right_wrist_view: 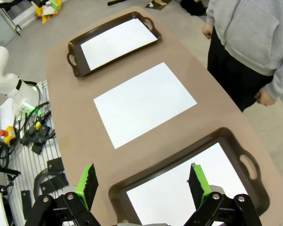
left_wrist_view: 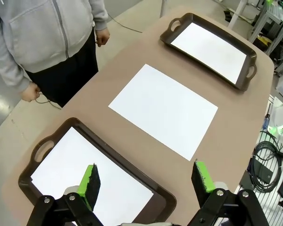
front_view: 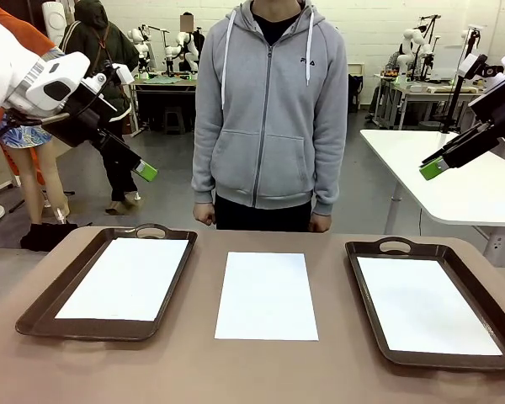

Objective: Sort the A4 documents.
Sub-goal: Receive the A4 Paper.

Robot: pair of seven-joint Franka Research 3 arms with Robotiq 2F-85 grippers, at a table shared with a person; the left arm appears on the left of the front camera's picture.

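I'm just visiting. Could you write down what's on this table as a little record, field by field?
table: brown table; a person in a grey hoodie stands at the far side
left: left tray, dark brown, holds the left sheet
right: right tray, dark brown, holds the right sheet
middle: middle sheet lies flat on the bare table between the trays
arms: left gripper open, empty, raised on the left side; right gripper open, empty, raised on the right side
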